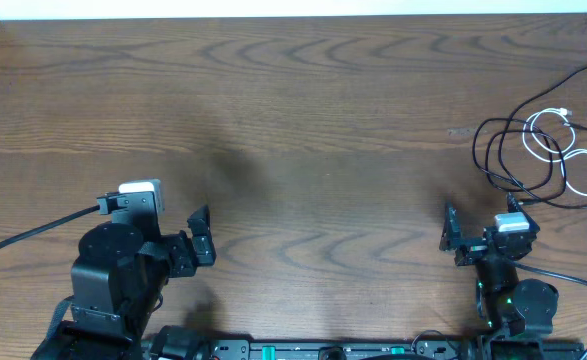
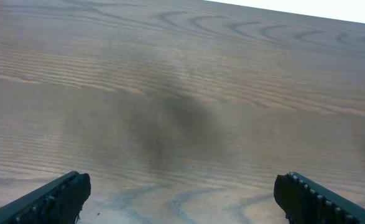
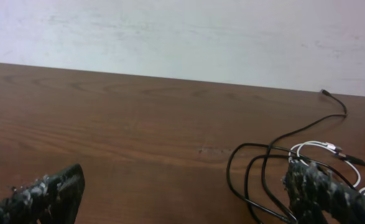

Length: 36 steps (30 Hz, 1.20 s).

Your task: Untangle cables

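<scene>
The black cable (image 1: 492,150) and the white cable (image 1: 565,152) lie tangled in overlapping loops at the table's right side. One black end runs toward the far right corner. Both show in the right wrist view: black loops (image 3: 250,167), white loops (image 3: 313,147). My right gripper (image 1: 481,216) is open and empty just in front of the tangle. In the right wrist view (image 3: 182,200) its right finger overlaps the loops. My left gripper (image 1: 203,236) is open and empty at the front left, far from the cables. The left wrist view (image 2: 182,200) shows only bare wood.
The wooden table (image 1: 293,120) has a pale wall behind its far edge (image 3: 182,37). A thick black arm cable (image 1: 33,232) trails left from the left arm. The arm bases sit along the front edge.
</scene>
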Tool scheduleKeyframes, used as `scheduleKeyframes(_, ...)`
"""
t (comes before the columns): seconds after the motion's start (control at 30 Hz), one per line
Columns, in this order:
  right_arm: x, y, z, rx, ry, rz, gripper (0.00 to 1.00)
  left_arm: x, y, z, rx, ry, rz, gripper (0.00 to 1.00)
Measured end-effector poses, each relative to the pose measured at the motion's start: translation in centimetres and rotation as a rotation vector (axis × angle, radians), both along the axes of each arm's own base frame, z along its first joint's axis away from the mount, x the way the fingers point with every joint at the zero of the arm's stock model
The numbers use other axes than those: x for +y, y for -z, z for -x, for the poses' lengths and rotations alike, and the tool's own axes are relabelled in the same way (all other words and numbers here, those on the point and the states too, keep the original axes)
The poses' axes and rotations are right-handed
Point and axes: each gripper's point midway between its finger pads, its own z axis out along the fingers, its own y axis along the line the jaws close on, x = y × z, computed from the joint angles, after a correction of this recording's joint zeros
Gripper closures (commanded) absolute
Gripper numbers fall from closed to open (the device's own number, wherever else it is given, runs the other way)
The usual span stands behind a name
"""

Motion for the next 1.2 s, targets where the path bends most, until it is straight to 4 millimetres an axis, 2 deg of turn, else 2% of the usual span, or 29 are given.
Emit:
scheduleKeyframes(0.53, 0.0, 0.0, 0.0, 0.0, 0.0, 0.0, 0.01, 0.0, 0.0, 0.0, 0.0, 0.0, 0.0, 0.0)
scheduleKeyframes(0.77, 0.0, 0.0, 0.0, 0.0, 0.0, 0.0, 0.01, 1.2, 0.5, 1.5, -0.012, -0.049, 0.002, 0.0)
scheduleKeyframes(0.87, 0.0, 0.0, 0.0, 0.0, 0.0, 0.0, 0.01, 1.9, 1.2, 1.9, -0.051, -0.084, 0.009, 0.0)
scheduleKeyframes(1.0, 0.0, 0.0, 0.0, 0.0, 0.0, 0.0, 0.01, 2.6, 3.3, 1.9, -0.101, -0.118, 0.017, 0.0)
scheduleKeyframes(1.2, 0.0, 0.0, 0.0, 0.0, 0.0, 0.0, 0.01, 2.7, 7.0, 0.1, -0.214, -0.132, 0.033, 0.0)
